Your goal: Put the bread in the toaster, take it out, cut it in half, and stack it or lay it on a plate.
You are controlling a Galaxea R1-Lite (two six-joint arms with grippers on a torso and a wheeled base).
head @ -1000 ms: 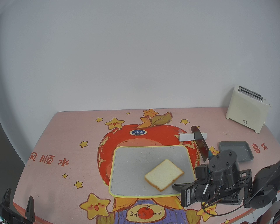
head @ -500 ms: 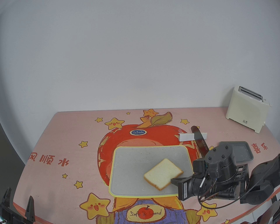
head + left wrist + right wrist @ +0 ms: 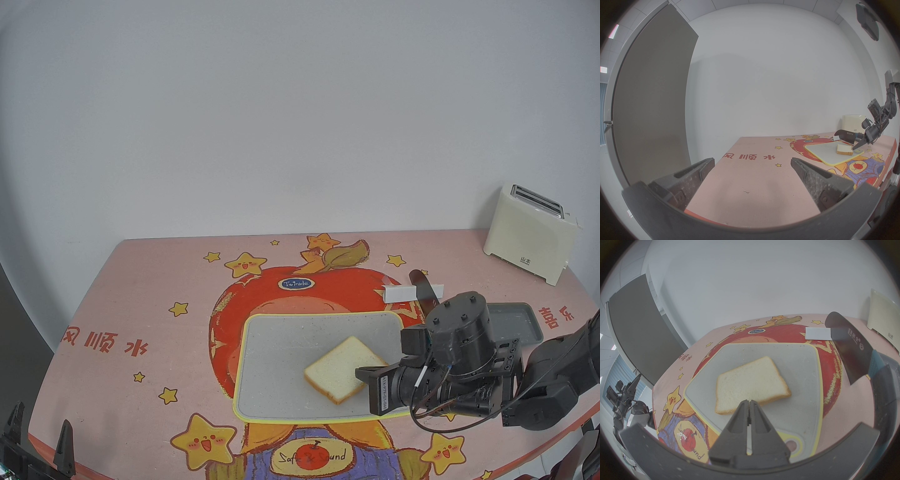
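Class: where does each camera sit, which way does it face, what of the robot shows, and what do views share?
Head view: high, facing down at the table; right gripper shows.
Left wrist view: at the table's near-left corner, facing across; open left gripper.
Right wrist view: low, facing the bread; own shut fingers.
All share the bread.

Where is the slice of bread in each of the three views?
Head view: bread lies on the cutting board's right part, at the right gripper's tip.
Left wrist view: bread far across the table, on the board.
Right wrist view: bread just beyond that gripper's shut tip.
Shared landmark: the yellow-rimmed cutting board.
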